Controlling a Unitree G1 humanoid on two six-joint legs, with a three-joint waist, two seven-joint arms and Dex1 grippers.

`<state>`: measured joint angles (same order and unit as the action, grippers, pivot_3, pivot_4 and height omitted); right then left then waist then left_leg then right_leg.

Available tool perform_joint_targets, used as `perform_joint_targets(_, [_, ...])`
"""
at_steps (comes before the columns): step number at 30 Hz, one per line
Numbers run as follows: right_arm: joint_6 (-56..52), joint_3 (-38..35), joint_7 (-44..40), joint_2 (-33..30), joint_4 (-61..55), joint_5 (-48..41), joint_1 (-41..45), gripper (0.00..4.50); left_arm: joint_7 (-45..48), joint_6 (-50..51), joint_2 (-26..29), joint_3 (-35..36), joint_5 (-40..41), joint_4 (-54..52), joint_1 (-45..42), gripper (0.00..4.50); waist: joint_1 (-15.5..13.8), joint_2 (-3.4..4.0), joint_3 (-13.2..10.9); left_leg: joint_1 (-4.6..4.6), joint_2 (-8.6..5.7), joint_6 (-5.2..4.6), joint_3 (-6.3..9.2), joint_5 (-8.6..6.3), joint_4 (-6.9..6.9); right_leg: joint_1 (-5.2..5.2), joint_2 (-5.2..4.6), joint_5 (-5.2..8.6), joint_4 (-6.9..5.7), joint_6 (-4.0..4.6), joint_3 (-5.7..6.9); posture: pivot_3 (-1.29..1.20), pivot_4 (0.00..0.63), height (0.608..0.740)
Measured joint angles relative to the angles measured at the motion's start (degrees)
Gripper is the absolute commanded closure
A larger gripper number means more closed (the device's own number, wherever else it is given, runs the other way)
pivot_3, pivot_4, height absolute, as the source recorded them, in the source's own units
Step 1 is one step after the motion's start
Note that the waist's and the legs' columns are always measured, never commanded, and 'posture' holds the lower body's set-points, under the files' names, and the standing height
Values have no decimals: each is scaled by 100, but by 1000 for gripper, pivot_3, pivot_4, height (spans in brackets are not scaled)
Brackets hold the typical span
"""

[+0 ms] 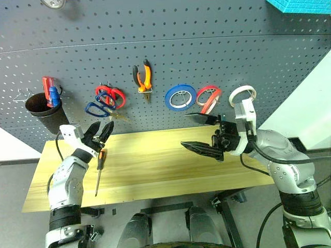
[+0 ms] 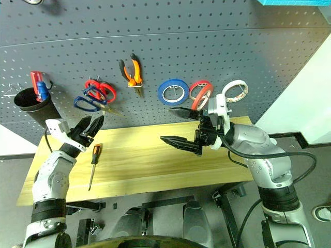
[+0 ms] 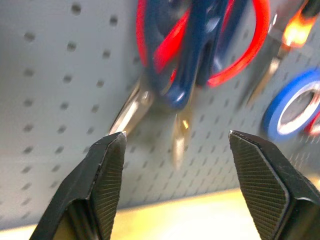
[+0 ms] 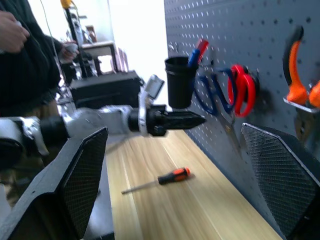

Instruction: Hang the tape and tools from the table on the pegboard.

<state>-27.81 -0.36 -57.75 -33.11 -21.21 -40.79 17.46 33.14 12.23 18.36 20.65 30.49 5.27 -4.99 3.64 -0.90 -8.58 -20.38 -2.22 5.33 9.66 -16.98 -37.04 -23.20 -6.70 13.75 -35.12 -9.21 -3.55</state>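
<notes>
Hanging on the pegboard (image 1: 217, 46) are the orange-and-black pliers (image 1: 143, 76), the blue-handled scissors (image 1: 98, 108) together with red-handled scissors (image 1: 115, 94), a blue tape roll (image 1: 180, 96), the red tape ring (image 1: 208, 97) and a white ring (image 1: 242, 94); a black cup (image 1: 42, 108) at the left side of the board is holding red and blue items; the screwdriver (image 1: 99, 170) is lying on the wooden bench (image 1: 155, 165), near its left end, with the orange-black handle pointing toward the board and the thin shaft pointing to the front edge.

The left end effector (image 1: 100, 133) is hovering well above the screwdriver handle, its two black fingers (image 3: 107, 185) standing apart with nothing between them; in the left wrist view they are pointing toward the two pairs of scissors on the board.

The right end effector (image 1: 202, 133) is standing wide and is holding nothing; it is pointing sideways over the middle of the bench, in front of the red tape ring and the white ring; in the right wrist view it is facing the left arm and the screwdriver, and a person in dark clothes (image 4: 22, 60) is standing beyond the bench end.
</notes>
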Motion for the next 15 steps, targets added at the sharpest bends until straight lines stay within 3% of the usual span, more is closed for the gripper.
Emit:
perform_joint_targets(8, [315,768,194,-358,564,1527,3,0,-1442,2134,820,-387,-891,-34,418,1060,18,3,-2,4,0,-1,1,0,-1,1,2,0,-10,0,0,-107,102,738])
perform_joint_targets(12, [495,926,197,-250,590,1736,-52,0,-1735,2769,840,-502,-1100,567,-59,155,7,2,-3,2,0,-1,5,0,0,-1,2,0,-10,0,2,-104,114,738])
perform_joint_targets(15, [519,987,200,-173,576,1776,-82,0,-1870,3139,862,-552,-1215,1239,-659,68,16,2,-2,3,0,0,5,0,-1,0,2,0,-10,0,2,-115,114,738])
